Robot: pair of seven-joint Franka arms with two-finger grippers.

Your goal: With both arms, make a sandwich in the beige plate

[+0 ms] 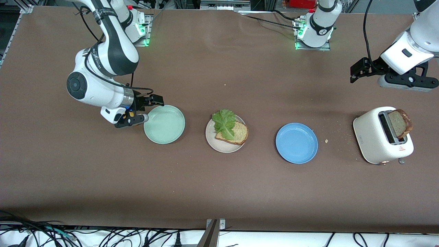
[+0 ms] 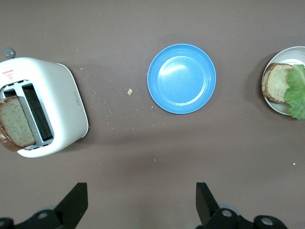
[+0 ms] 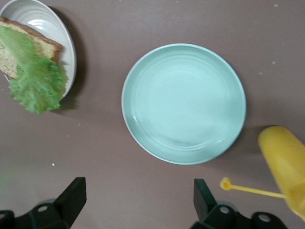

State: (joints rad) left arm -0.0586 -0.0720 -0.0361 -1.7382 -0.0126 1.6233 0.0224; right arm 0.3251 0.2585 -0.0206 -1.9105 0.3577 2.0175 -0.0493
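The beige plate [image 1: 219, 146] sits mid-table. On it lies one slice of brown bread [image 1: 238, 133] with a ruffled green lettuce leaf [image 1: 223, 122] across it, the leaf hanging over the rim. A second slice [image 1: 400, 122] stands up out of the white toaster [image 1: 380, 137] toward the left arm's end. My left gripper [image 1: 356, 72] hangs open and empty over bare table beside the toaster; its wrist view shows the toaster [image 2: 57, 102] and its slice [image 2: 16, 125]. My right gripper [image 1: 147, 109] is open and empty, well above the table beside the pale green plate [image 1: 164, 124].
An empty blue plate [image 1: 296, 142] lies between the beige plate and the toaster, with crumbs on the cloth around it. A yellow squeeze bottle [image 3: 286, 162] stands by the pale green plate [image 3: 183, 102], close to my right gripper [image 3: 138, 200]. The brown table runs wide toward the front camera.
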